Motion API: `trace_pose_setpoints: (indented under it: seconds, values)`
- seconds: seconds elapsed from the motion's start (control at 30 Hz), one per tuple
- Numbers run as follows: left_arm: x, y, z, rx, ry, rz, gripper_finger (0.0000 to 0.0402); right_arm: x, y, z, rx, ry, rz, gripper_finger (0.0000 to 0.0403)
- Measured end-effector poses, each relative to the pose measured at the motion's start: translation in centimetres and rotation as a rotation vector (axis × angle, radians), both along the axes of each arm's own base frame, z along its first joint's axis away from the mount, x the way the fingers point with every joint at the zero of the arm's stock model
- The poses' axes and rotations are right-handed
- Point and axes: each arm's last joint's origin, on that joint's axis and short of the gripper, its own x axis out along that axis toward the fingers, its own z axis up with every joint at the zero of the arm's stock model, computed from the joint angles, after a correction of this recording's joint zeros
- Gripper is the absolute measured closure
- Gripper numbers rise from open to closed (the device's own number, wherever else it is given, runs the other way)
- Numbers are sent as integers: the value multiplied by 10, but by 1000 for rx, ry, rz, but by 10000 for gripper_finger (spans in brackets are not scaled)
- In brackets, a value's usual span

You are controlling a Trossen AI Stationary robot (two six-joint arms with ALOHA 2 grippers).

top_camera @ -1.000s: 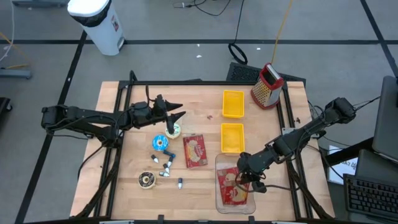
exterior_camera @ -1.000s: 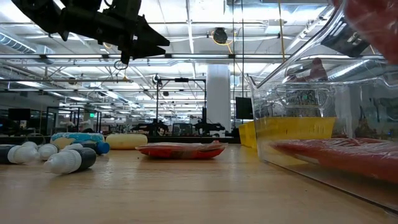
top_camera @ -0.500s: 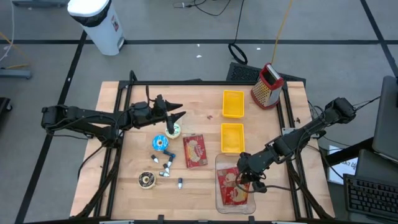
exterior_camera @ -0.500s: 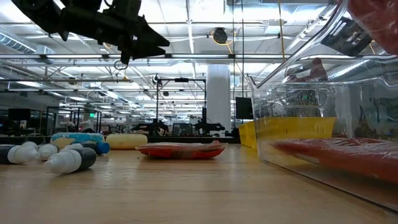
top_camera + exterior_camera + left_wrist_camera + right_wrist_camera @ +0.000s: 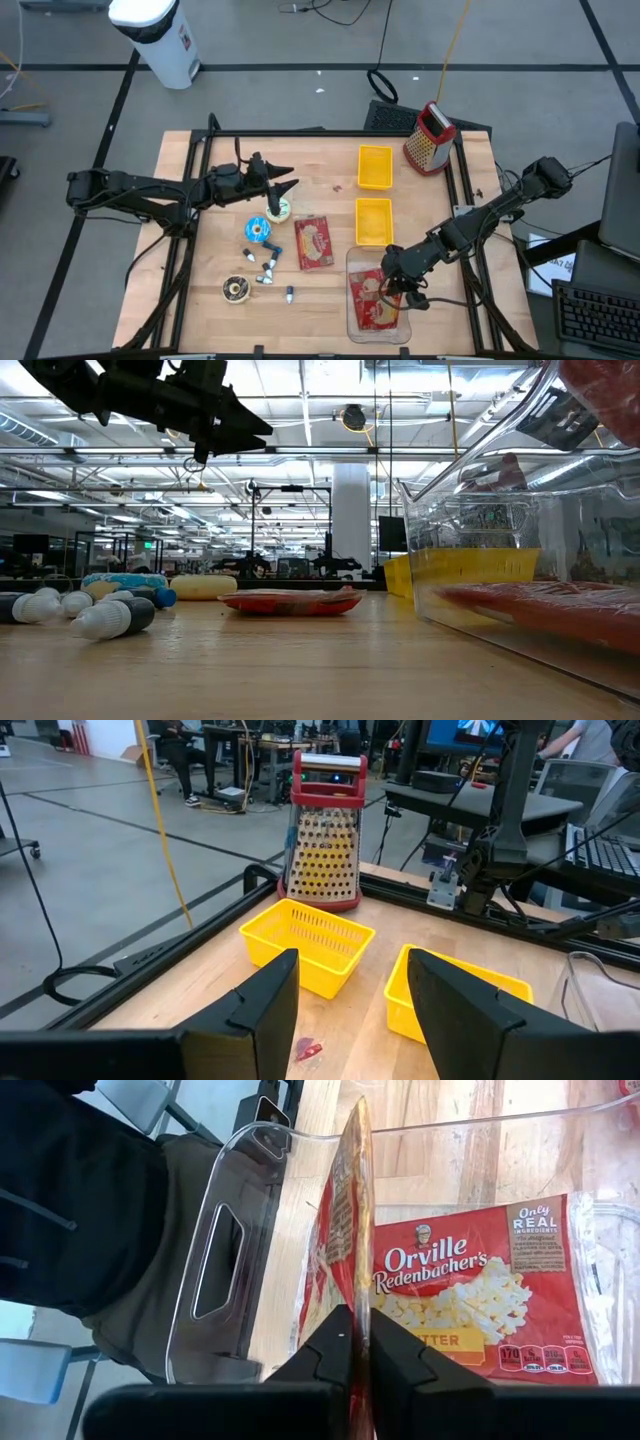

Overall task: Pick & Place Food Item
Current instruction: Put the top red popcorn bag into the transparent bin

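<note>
My right gripper [image 5: 389,289] hovers over the clear plastic bin [image 5: 352,262] at the table's near right, shut on a red popcorn packet [image 5: 356,1220] that the right wrist view shows edge-on. Another red popcorn packet [image 5: 470,1305] lies flat on the bin's floor beneath it. A further red packet [image 5: 313,242] lies flat on the wood left of the bin. My left gripper [image 5: 288,183] hangs open above the table's left centre, with nothing between its fingers [image 5: 268,1003]. My right gripper pinches the held packet's thin edge [image 5: 358,1292] between its two fingers [image 5: 330,1342]. The fingers slant down from the table's right. The packet stands on edge past the fingertips, above the flat packet in the bin and clear of it.
Two yellow baskets [image 5: 375,167] [image 5: 373,220] stand in the far right half, with a red-framed grater [image 5: 431,137] at the far right corner. Small bottles [image 5: 268,266], a blue roll [image 5: 258,230] and round tins [image 5: 237,289] lie near the left centre.
Both arms have kept still. In the low view, the red packet in my right gripper has shifted a little above the bin.
</note>
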Motion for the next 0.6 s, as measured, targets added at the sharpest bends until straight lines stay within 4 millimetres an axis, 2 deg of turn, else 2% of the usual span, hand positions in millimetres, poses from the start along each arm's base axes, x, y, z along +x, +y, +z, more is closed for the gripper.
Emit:
trace_pose_setpoints:
  seconds: [0.37, 0.6]
  values:
    - [0, 0, 0, 0, -1, 0, 215, 0, 0, 0, -3, -3, 2, 390]
    - [0, 0, 0, 0, -1, 0, 215, 3, 2, 4, -1, -75, 34, 355]
